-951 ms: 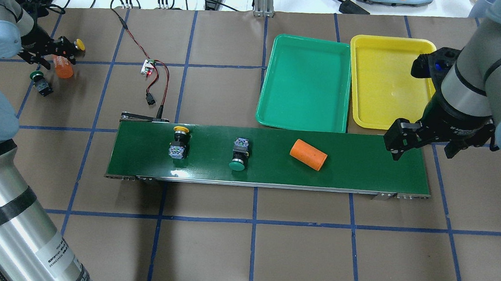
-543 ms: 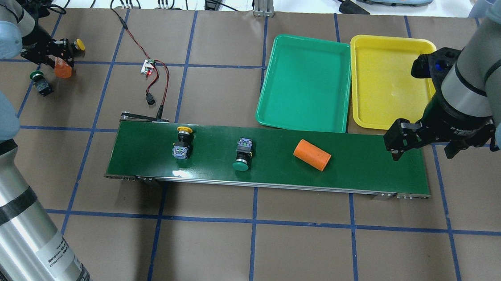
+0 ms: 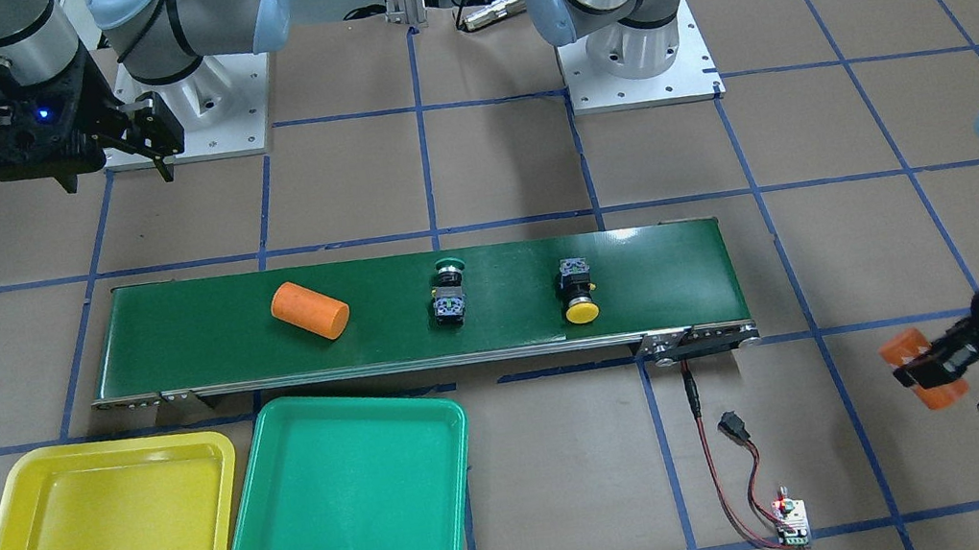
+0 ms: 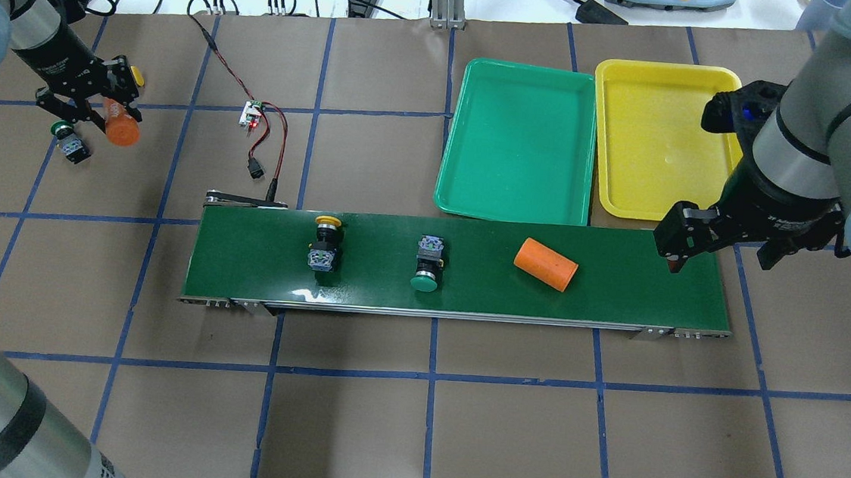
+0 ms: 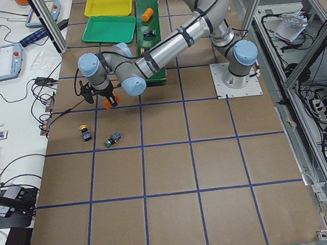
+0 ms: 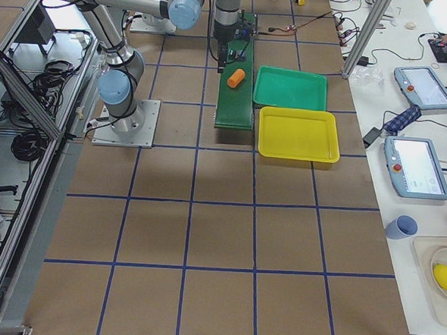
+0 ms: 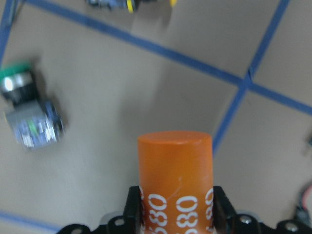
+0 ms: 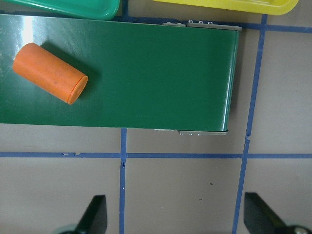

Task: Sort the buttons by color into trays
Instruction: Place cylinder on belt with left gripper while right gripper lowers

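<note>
On the dark-green conveyor belt (image 4: 619, 285) lie a yellow button (image 4: 323, 242) and a green button (image 4: 427, 266); both show in the front view, yellow (image 3: 579, 296) and green (image 3: 450, 292). A second green button (image 4: 69, 141) and a second yellow button (image 4: 137, 77) lie on the table at far left. My left gripper (image 4: 105, 109) is shut on an orange cylinder (image 7: 175, 180), held well above the table between those two. My right gripper (image 4: 724, 251) is open and empty over the belt's right end. The green tray (image 4: 517, 140) and yellow tray (image 4: 658, 136) are empty.
Another orange cylinder (image 4: 545, 264) lies on the belt, right of the green button and left of my right gripper. A small circuit board (image 4: 253, 113) with red and black wires lies behind the belt's left end.
The two buttons and the orange cylinder on the belt have moved right. My left gripper has risen with its orange cylinder. The right gripper has hardly moved.
</note>
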Robot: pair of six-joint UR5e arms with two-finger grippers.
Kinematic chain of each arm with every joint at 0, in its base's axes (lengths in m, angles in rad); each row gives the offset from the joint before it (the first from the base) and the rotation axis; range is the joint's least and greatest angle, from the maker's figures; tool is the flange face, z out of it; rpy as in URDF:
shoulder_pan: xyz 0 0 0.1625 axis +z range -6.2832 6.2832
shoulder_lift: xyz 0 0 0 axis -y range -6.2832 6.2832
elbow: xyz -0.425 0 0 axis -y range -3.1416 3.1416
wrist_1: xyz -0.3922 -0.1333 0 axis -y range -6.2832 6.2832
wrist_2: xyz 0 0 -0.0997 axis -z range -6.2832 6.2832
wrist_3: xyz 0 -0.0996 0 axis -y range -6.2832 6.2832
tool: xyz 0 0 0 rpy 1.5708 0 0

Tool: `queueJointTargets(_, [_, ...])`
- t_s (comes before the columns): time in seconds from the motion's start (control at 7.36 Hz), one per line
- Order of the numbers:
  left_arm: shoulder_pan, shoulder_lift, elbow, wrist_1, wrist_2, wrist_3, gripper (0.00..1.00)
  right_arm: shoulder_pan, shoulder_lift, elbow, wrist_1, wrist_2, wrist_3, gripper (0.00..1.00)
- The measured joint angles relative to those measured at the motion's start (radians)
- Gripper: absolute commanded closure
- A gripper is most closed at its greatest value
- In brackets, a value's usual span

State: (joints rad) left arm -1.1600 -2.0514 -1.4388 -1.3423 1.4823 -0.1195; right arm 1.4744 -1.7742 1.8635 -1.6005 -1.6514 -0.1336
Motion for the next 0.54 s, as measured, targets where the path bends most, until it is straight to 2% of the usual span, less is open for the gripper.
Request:
queueJointTargets(0.27, [-0.054, 0.150, -0.184, -0.009, -0.003, -0.258, 0.97, -0.041, 0.002, 0.009, -0.020, 0.018, 0.005, 0.00])
queueJointTargets(0.54, [-0.131, 0.251, -0.307, -0.012, 0.003, -0.483, 0.97, -0.057, 0.002, 0.015, -0.026, 0.057, 0.060, 0.00])
